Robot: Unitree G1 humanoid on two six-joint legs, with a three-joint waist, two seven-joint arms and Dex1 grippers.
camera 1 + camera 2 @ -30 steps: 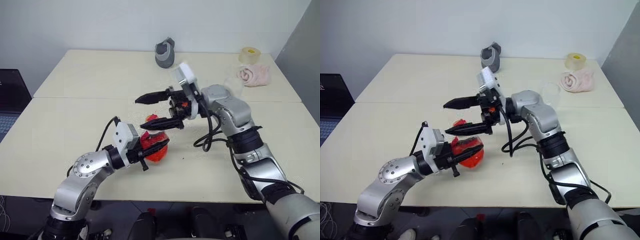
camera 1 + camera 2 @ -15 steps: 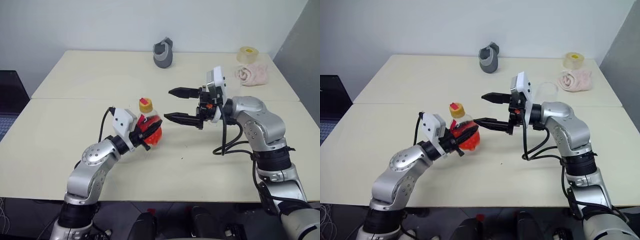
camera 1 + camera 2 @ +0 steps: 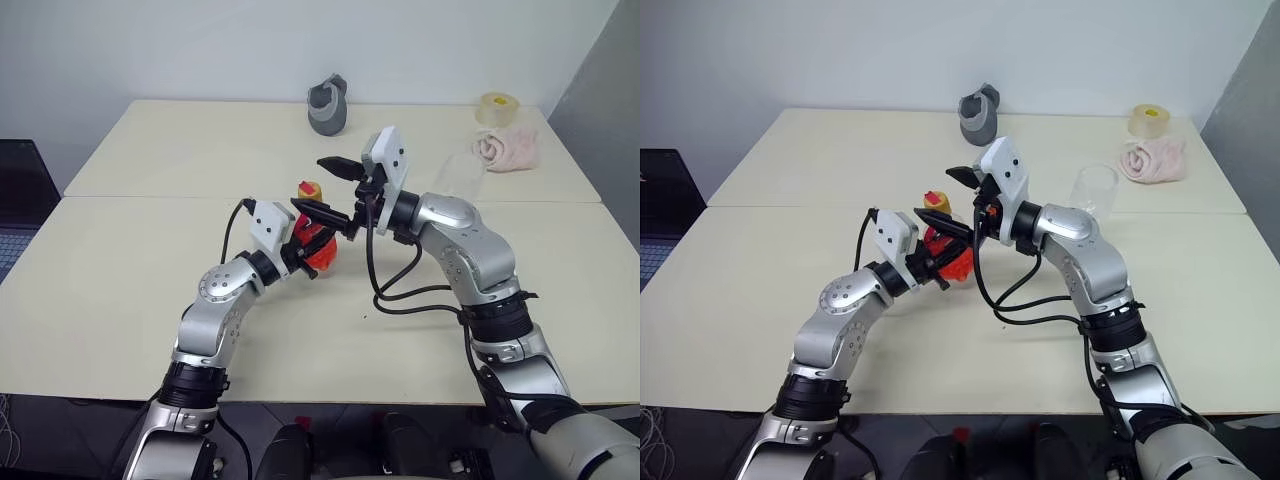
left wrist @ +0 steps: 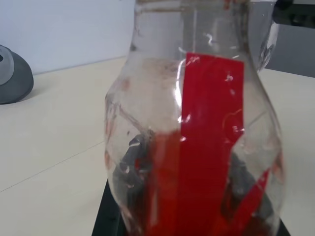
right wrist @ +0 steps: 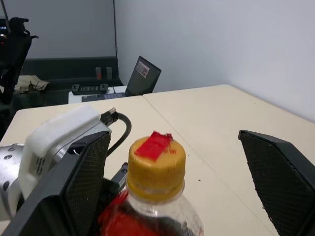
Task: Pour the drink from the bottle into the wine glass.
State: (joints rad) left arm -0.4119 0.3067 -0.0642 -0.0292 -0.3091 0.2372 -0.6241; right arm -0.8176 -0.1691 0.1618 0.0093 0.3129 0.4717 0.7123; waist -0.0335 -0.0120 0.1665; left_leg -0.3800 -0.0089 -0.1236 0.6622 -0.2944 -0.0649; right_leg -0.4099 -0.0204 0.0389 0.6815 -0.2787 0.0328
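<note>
Bench (image 3: 130,290): pale cream surface in two parts joined along a seam running side to side; wide bare areas are seen toward the robot's left and along the near edge, and the far edge lies close to a white wall. Bottle (image 3: 316,240): small, clear, red-labelled, held upright above the middle of the bench by the left gripper (image 3: 305,255), whose fingers are closed on its lower body; red drink (image 4: 162,196) is seen in the lower part only, the upper part being clear. Cap (image 5: 156,164): yellow with a red tab, in place on the neck. Right gripper (image 3: 330,187): fingers spread wide, one on either side of the cap and apart from it, nothing held. Wine glass (image 3: 1093,190): clear, upright on the far right part of the bench, well apart from the bottle, no liquid visible in it. Far edge items: grey object (image 3: 328,104), tape roll (image 3: 498,108), pink cloth (image 3: 508,148).
</note>
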